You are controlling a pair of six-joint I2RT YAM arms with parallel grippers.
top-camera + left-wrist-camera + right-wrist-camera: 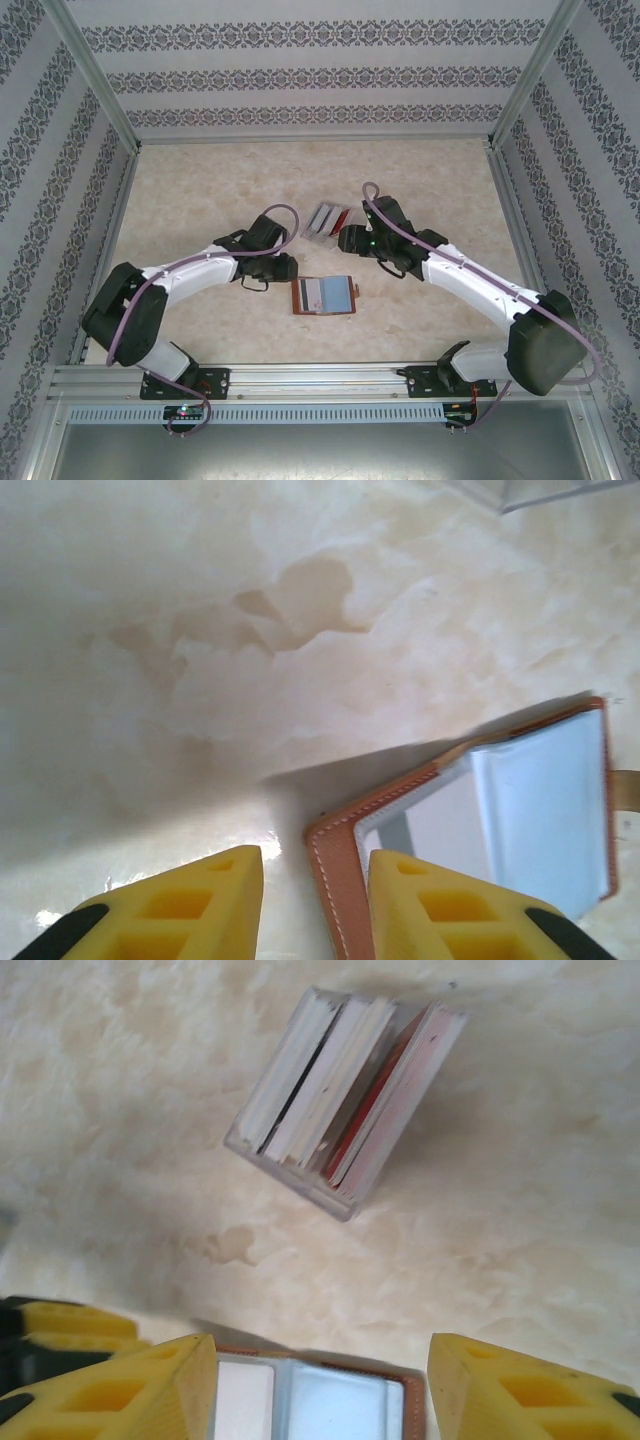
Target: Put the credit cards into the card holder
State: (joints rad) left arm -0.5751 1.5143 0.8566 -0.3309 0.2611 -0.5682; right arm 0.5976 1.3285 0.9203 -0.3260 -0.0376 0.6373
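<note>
The card holder (325,295) lies open and flat on the table, brown rim up, pale pockets showing. Its far-left corner (340,880) sits in the gap of my left gripper (315,865), whose yellow fingers stand apart, the left one clear of the leather; I also see this gripper (287,268) at the holder's left edge. My right gripper (322,1355) hangs part open above the holder's far edge (320,1405), nothing between its fingers; from above it (343,240) is just behind the holder. The credit cards (345,1090), red, white and grey, stand on edge behind it (328,220).
The cards are packed upright in a small clear plastic stand (290,1168) on the beige marbled table (200,190). Patterned walls with metal posts close in the left, right and back. The holder's clasp tab (357,291) sticks out on its right side.
</note>
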